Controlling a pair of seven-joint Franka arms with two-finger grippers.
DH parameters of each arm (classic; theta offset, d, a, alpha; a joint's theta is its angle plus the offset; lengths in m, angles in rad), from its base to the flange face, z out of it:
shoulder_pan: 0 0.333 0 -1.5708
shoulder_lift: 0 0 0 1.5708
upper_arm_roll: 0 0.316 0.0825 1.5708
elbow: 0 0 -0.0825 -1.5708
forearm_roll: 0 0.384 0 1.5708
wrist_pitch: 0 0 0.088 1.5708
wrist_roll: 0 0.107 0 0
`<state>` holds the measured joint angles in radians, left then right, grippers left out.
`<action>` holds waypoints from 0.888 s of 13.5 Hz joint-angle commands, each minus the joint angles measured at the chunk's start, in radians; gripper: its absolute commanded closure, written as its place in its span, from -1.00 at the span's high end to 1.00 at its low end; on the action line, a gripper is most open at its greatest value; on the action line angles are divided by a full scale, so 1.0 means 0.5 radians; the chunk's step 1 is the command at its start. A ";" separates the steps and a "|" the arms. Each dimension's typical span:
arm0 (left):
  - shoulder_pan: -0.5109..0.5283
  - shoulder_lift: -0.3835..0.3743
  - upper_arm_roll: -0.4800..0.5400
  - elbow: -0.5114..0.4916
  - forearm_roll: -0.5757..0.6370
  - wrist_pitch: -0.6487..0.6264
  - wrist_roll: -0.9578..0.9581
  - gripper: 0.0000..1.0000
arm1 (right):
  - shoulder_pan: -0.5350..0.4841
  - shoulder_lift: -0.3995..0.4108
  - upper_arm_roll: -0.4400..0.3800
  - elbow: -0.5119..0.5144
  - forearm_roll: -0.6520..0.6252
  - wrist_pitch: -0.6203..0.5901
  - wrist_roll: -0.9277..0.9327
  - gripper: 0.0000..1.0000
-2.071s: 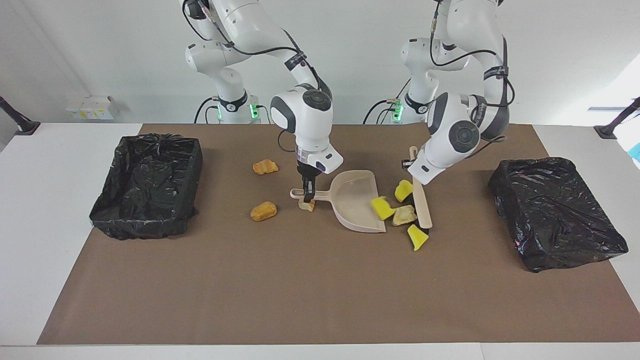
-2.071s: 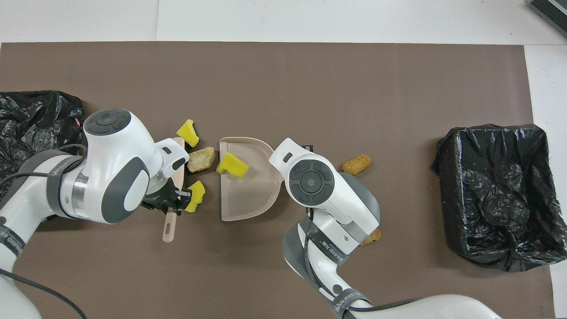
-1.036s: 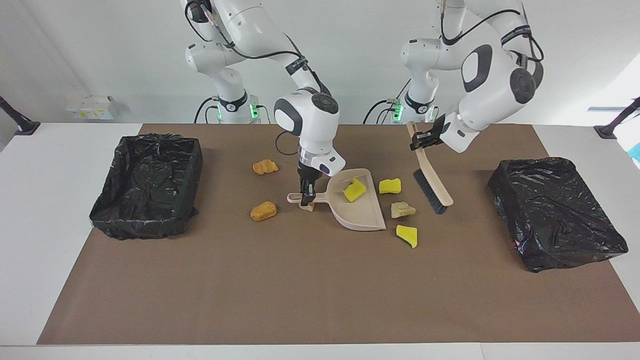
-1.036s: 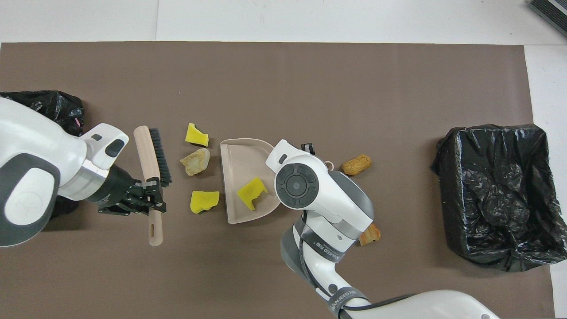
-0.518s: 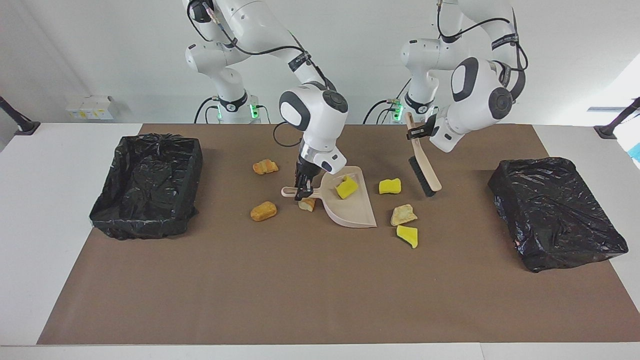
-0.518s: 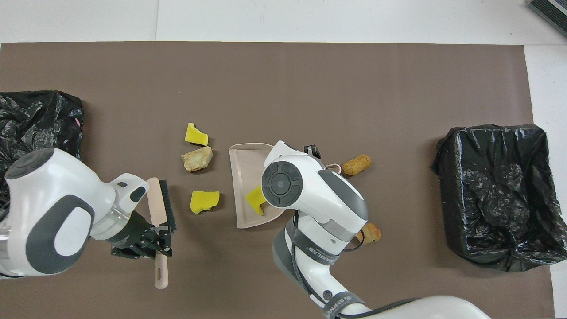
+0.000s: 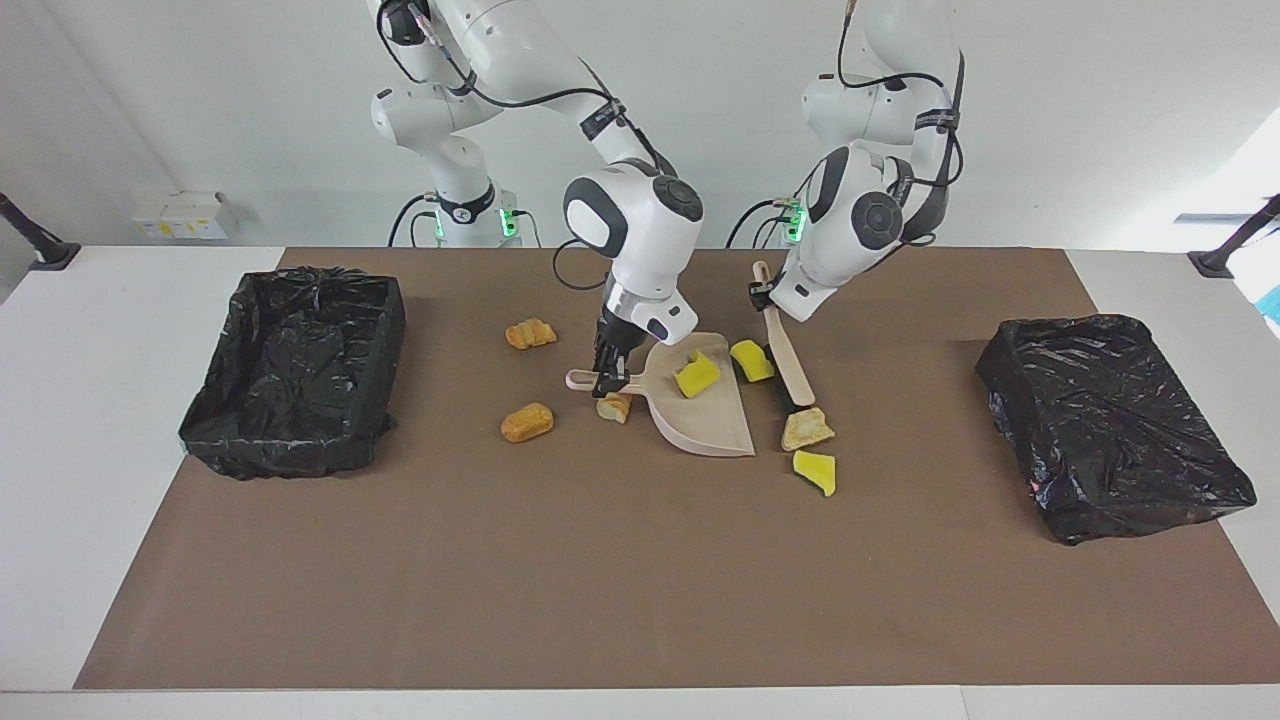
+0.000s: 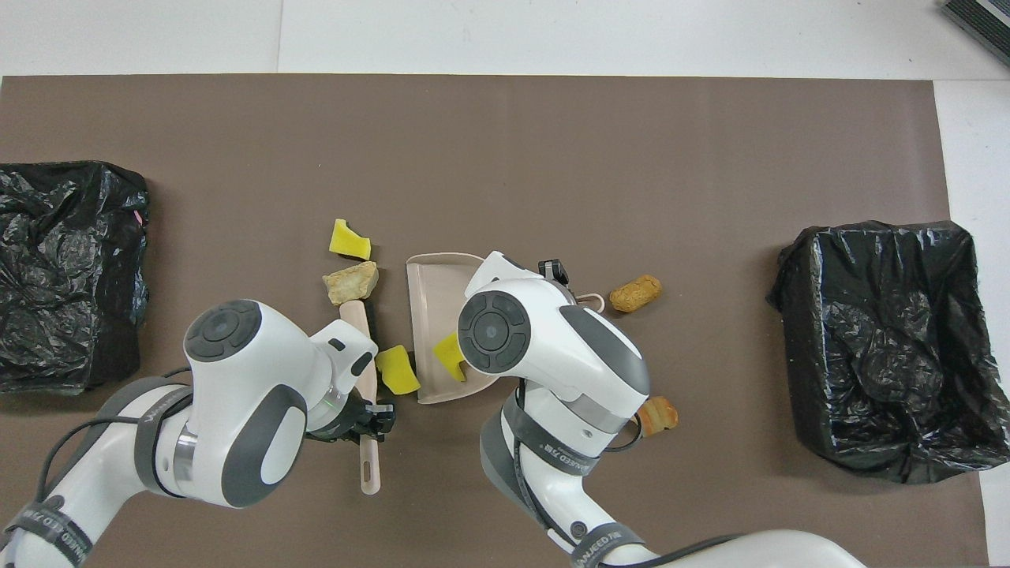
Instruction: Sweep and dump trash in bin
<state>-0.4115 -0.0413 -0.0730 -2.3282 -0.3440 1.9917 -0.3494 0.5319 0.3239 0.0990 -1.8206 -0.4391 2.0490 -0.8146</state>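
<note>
Right gripper [image 7: 607,378] clamped shut on the handle of the dustpan [image 7: 700,425], mid-mat, mouth toward the left arm's end; one yellow wedge [image 7: 696,375] inside the pan; a pale lump [image 7: 613,407] just under the handle.

Left gripper [image 7: 760,295] closed tight around the brush [image 7: 783,345] handle, bristles down on the mat at about 3 o'clock of the pan in the facing view; a second yellow wedge [image 7: 750,360] between bristles and pan mouth; a tan lump [image 7: 806,428] touching the brush tip; a third yellow wedge [image 7: 815,471] at 5 o'clock of that lump.

Two orange lumps [image 7: 527,422] [image 7: 530,333] at 9 and 10 o'clock of the handle; open bin [image 7: 296,370] at the right arm's end; bagged bin [image 7: 1110,425] at the left arm's end.
</note>
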 commanded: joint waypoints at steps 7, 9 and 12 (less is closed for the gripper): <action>0.071 0.064 0.045 0.468 0.013 -0.507 0.210 -1.00 | -0.042 0.018 0.001 0.006 -0.055 0.028 0.065 -1.00; 0.215 0.107 0.048 0.542 0.129 -0.574 0.312 -1.00 | -0.030 0.012 -0.002 0.015 -0.055 -0.002 0.068 -1.00; 0.435 0.351 0.048 0.943 0.528 -0.792 0.422 -1.00 | -0.015 0.006 -0.005 0.042 -0.137 -0.137 0.248 -1.00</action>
<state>-0.2658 0.0252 -0.0403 -2.0178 -0.1382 1.6875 -0.1711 0.5224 0.3273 0.0943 -1.8170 -0.4610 2.0236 -0.7642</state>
